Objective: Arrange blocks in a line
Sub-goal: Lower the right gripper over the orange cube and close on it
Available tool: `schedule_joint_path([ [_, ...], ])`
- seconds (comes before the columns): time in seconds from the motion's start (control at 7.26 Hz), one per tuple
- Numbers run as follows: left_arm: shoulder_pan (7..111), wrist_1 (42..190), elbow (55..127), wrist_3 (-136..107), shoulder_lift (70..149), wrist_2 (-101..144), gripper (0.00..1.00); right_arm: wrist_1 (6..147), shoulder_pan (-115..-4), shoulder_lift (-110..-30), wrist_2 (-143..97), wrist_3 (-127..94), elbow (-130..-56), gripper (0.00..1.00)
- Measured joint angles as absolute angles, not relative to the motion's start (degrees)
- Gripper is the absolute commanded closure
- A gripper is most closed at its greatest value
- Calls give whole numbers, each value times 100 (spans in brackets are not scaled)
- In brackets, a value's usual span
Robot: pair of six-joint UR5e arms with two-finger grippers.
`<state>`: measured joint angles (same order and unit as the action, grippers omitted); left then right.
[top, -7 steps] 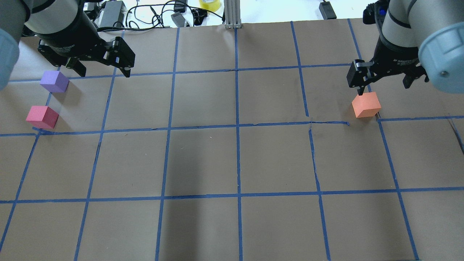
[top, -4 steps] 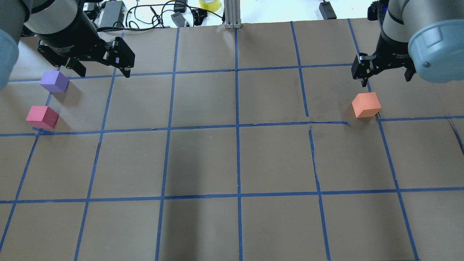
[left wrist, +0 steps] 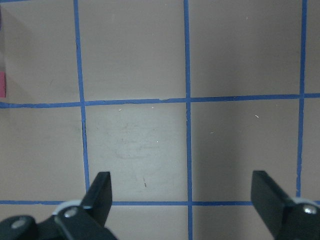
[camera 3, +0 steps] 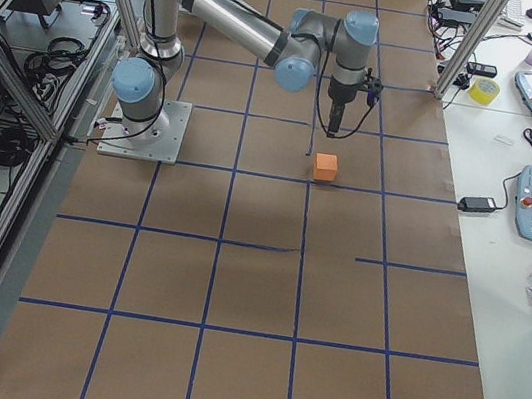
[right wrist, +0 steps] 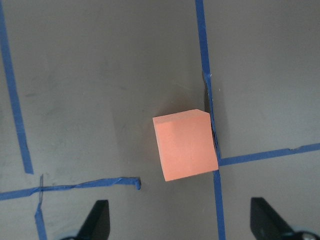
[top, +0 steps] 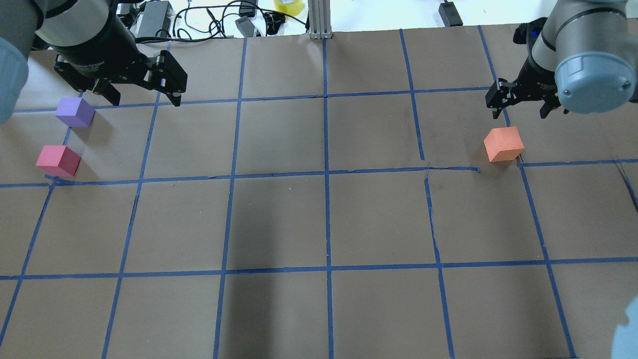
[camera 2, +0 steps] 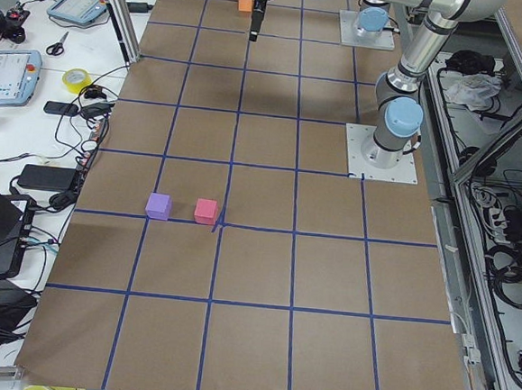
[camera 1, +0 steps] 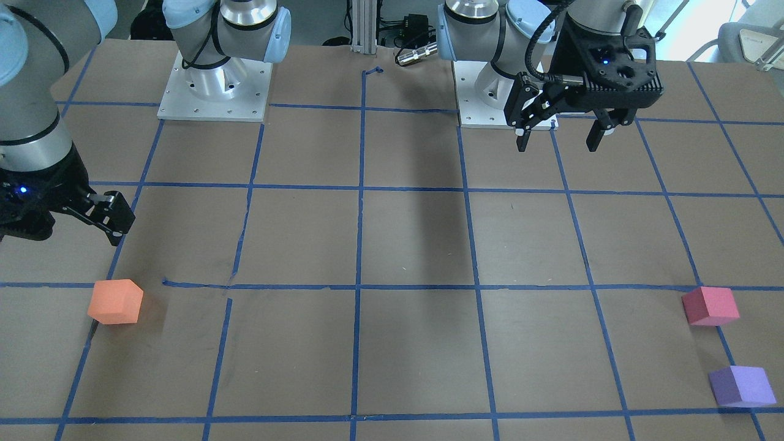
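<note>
The orange block (top: 503, 143) sits on the brown table at the right; it also shows in the right wrist view (right wrist: 186, 145) and the front view (camera 1: 115, 301). My right gripper (top: 519, 112) is open and empty, above and just beyond it. The pinkish-red block (top: 58, 160) and the purple block (top: 75, 111) sit close together at the far left, also in the front view as pinkish-red (camera 1: 710, 305) and purple (camera 1: 742, 386). My left gripper (top: 143, 97) is open and empty, raised to the right of the purple block.
Blue tape (top: 326, 174) marks a grid on the table. Cables, a yellow tape roll (top: 288, 6) and an aluminium post (top: 319, 20) lie at the far edge. The arm bases (camera 1: 214, 92) stand on the robot's side.
My right gripper has come down and moved sideways. The left gripper and all three blocks have not moved.
</note>
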<state>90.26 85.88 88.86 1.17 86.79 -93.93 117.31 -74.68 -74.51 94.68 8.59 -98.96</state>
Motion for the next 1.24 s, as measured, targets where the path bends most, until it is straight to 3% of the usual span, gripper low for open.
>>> schedule_joint_path([
  [1.1, 9019, 8577, 8885, 140, 8676, -9408, 0, 12181, -7247, -6476, 9367, 1660, -9902, 1],
  [1.24, 9018, 8578, 8885, 141, 8676, -9410, 0, 12181, -7248, -6417, 9364, 1701, -9913, 14],
])
